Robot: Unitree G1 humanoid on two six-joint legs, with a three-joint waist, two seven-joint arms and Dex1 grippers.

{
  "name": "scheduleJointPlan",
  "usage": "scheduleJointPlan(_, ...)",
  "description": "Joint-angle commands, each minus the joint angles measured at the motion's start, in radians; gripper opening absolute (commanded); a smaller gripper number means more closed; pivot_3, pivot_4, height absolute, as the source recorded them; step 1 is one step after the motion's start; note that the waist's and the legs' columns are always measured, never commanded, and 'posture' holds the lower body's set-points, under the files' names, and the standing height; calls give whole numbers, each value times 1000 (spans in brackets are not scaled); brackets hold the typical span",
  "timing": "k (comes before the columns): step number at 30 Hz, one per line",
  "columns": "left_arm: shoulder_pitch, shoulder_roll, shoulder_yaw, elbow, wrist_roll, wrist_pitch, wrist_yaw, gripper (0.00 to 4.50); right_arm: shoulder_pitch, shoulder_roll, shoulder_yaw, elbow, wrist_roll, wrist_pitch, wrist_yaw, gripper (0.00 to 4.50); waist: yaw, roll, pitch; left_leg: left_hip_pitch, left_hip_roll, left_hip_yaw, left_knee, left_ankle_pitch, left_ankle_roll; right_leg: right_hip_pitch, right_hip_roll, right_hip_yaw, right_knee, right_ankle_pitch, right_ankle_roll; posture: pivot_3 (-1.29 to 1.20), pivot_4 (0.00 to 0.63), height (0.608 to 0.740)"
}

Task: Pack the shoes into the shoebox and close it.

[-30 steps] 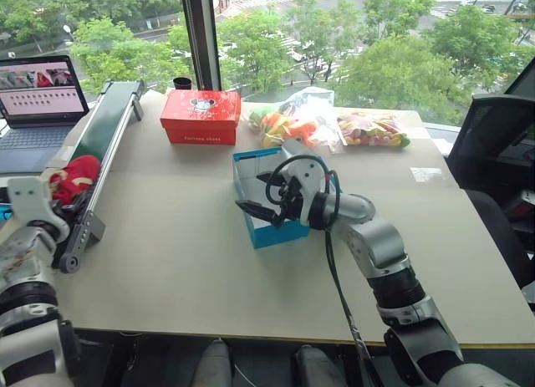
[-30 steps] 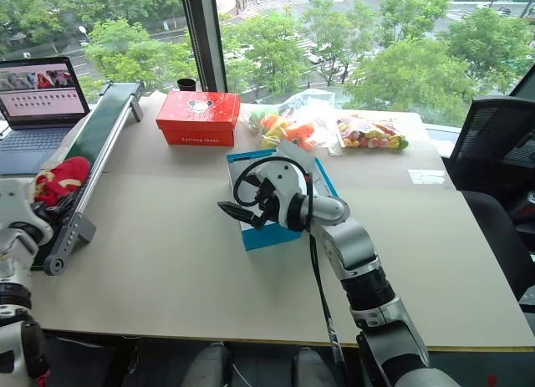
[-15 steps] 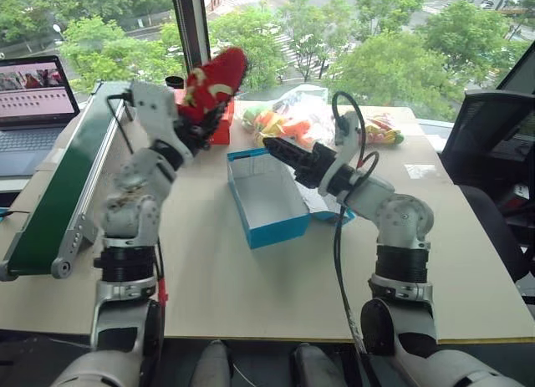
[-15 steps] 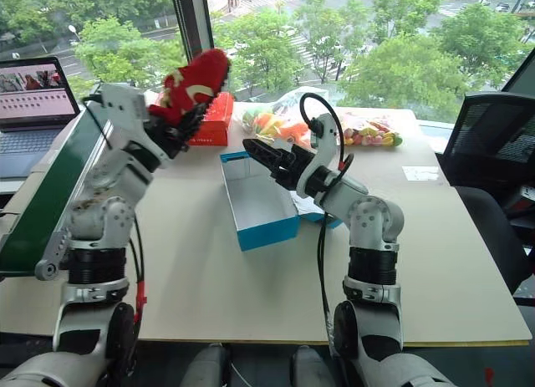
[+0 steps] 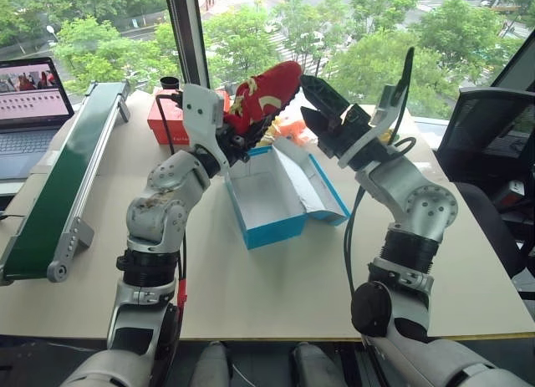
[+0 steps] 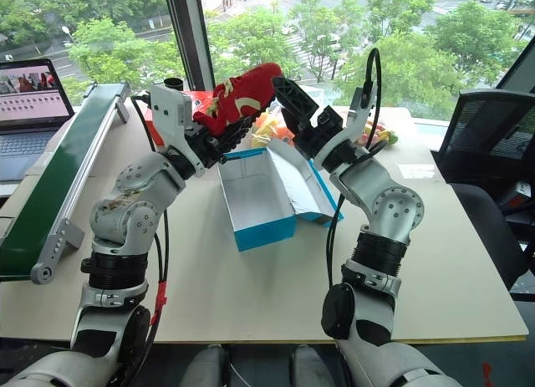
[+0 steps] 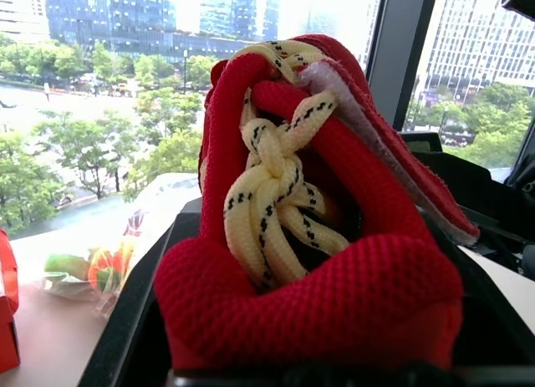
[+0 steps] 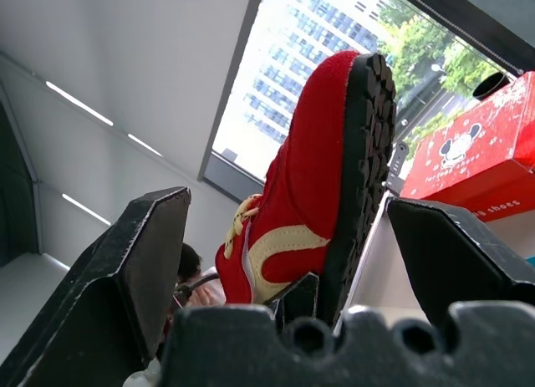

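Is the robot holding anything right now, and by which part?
The left end effector grips a red shoe by its heel end. The right end effector is open, empty, beside the toe.

On your left a green conveyor [image 5: 58,182] runs along the table [image 5: 276,287] edge, with a laptop [image 5: 29,103] open beside its far end. At the table's far side you have a red box [image 5: 163,119] with a black cup [image 5: 170,83] just behind it, and clear bags of toys [image 6: 272,128] near the window. A black chair [image 5: 489,153] stands to your right.
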Motion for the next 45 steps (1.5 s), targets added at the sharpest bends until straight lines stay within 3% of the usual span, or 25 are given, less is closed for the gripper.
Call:
scheduleJointPlan(1, -32, -14, 6, -64, -21, 3, 7, 2488, -2, -7, 29, -29, 33, -34, -13, 4500, -1, 0, 0, 0, 0, 0, 0, 0, 0, 0, 0, 0, 0, 0, 0, 0, 150, 739)
scheduleJointPlan(11, -10, -46, -11, -128, -27, 51, 29, 2488, -5, -36, 76, 15, 14, -77, -2, 4500, 0, 0, 0, 0, 0, 0, 0, 0, 0, 0, 0, 0, 0, 0, 0, 0, 150, 739)
scheduleJointPlan(16, 1, -51, -16, -141, -23, 62, 38, 2465, -4, -51, 96, 26, 2, -104, 8, 3132, -1, 0, 0, 0, 0, 0, 0, 0, 0, 0, 0, 0, 0, 0, 0, 0, 150, 739)
scheduleJointPlan(22, 6, -43, -2, -149, -22, 71, 53, 2465, -4, -61, 110, 28, -3, -121, 11, 1130, 0, 0, 0, 0, 0, 0, 0, 0, 0, 0, 0, 0, 0, 0, 0, 0, 150, 739)
scheduleJointPlan(25, 7, -64, 51, -149, -83, 89, 64, 3491, -11, -88, 150, 31, -48, -123, 32, 397, 0, 0, 0, 0, 0, 0, 0, 0, 0, 0, 0, 0, -1, 0, 0, 0, 150, 739)
scheduleJointPlan(28, 27, -34, 56, -175, -101, 111, 50, 4500, -30, -117, 192, 34, -93, -125, 59, 303, -2, 1, 0, 0, 0, 0, 0, 0, 0, 0, 0, 0, -1, 0, 0, 0, 150, 739)
scheduleJointPlan(30, 70, 28, 64, -205, -114, 139, 10, 4500, -50, -161, 257, 26, -163, -121, 97, 296, -4, 1, 0, 0, 0, 0, 0, 0, 0, 0, 0, 0, -1, 0, 0, 0, 150, 739)
scheduleJointPlan(34, 283, 310, 144, -173, -83, 102, -202, 4500, -98, -300, 488, -6, -372, -122, 253, 281, -27, 5, 3, 1, 0, 1, -3, 0, 0, -2, 0, 1, 0, 0, 0, 0, 150, 739)
scheduleJointPlan(37, 383, 438, 181, -140, -70, 69, -278, 4500, -124, -338, 590, 24, -469, -134, 331, 278, -27, 6, 3, 1, 0, 0, -4, 0, 0, -3, 1, 1, 1, -2, -3, 0, 150, 739)
scheduleJointPlan(41, 455, 497, 197, -198, -130, 103, -351, 4500, -154, -333, 722, 86, -639, -209, 397, 278, -16, 6, 4, 0, 0, 0, -3, 0, 0, -3, 0, 0, 0, -2, -3, 0, 150, 739)
scheduleJointPlan(45, 461, 467, 198, -260, -161, 115, -324, 4500, -143, -307, 774, 145, -740, -277, 459, 278, 6, 6, 4, -1, 0, 0, -3, 0, 0, -4, 0, -1, 0, -2, -3, 0, 150, 739)
